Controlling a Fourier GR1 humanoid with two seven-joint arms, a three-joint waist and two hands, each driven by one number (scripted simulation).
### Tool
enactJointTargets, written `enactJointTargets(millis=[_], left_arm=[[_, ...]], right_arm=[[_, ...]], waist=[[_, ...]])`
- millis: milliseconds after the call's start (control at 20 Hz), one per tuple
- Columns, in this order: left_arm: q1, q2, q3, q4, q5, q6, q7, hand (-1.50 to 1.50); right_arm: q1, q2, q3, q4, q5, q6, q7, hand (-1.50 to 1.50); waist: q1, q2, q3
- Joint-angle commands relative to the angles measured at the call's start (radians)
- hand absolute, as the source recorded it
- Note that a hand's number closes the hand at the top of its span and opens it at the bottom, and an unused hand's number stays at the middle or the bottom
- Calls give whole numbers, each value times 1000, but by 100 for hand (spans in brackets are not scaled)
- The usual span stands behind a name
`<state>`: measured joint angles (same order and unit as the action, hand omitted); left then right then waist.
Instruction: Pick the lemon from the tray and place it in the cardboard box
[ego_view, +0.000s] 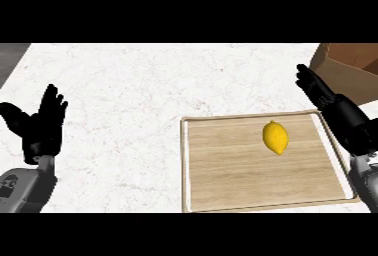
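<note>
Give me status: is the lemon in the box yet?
Done: nothing; the lemon lies on the wooden tray, untouched. In hand: right hand open by the tray's right edge, holding nothing; left hand rests open at left. Left: grasp, lift, place in the cardboard box.

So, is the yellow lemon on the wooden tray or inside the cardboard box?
On the light wooden tray: the yellow lemon lies within its rim, while the brown cardboard box stands apart at the upper right.
</note>
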<state>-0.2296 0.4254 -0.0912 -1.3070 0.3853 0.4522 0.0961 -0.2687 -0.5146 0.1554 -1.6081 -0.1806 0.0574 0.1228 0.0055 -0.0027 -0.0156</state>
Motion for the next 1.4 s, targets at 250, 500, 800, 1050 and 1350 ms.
enactJointTargets(millis=[250,500,800,1050,1350], left_arm=[[94,126,-136,11,-177,-94,-91,0],[116,122,-167,0,-185,-127,-113,0],[125,136,-220,-43,-225,-169,-134,0],[92,99,-241,2,-255,-193,-186,0],[47,84,-248,-20,-279,-202,-117,0]], right_arm=[[201,7,-295,-156,99,-284,-397,-150],[372,160,-472,-88,134,-518,-602,-150],[701,262,-361,-164,381,-598,-938,-150],[964,377,-259,-301,565,-714,-881,-150],[1152,464,-71,-539,864,-698,-617,-150]], waist=[[-200,-42,33],[-184,-17,30],[-84,-8,17],[-48,2,13],[-13,7,13]])
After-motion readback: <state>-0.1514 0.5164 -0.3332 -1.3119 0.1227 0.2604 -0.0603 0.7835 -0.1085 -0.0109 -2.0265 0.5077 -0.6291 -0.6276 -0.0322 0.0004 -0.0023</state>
